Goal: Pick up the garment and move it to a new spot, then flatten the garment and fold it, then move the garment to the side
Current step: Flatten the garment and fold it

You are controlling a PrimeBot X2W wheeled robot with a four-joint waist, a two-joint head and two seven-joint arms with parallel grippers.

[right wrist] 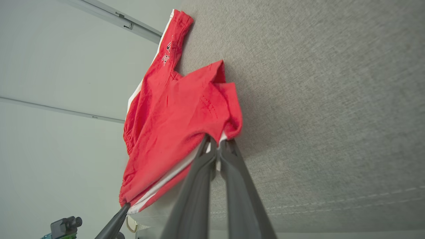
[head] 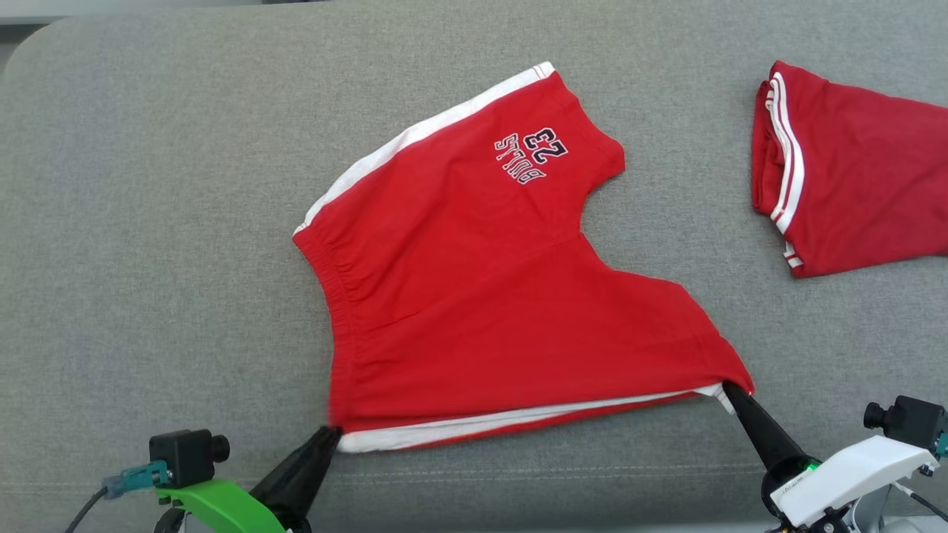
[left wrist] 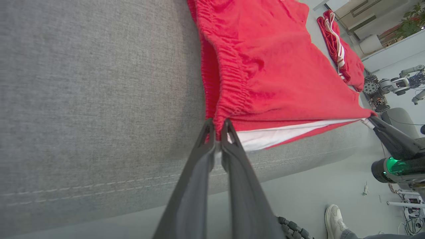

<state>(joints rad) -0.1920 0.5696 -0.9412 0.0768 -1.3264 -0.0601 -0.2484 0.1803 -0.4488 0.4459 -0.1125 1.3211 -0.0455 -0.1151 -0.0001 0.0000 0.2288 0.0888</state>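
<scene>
The garment (head: 474, 296) is a pair of red shorts with white side stripes and a "BULLS 23" print, spread on the grey couch seat (head: 148, 222). My left gripper (head: 335, 431) is shut on the waistband corner at the near left; the left wrist view shows the red elastic edge (left wrist: 229, 96) pinched between the fingers (left wrist: 217, 131). My right gripper (head: 729, 391) is shut on the leg hem corner at the near right, and the right wrist view shows that corner (right wrist: 229, 122) caught between its fingers (right wrist: 215, 146). The near edge hangs stretched between the two grippers.
A second folded red garment (head: 852, 170) with white stripes lies at the far right of the couch. The couch's front edge (head: 474, 518) runs just on the near side of my gripper tips. A person's shoe (left wrist: 335, 220) stands on the floor, and other robot hardware (left wrist: 398, 83) is farther off.
</scene>
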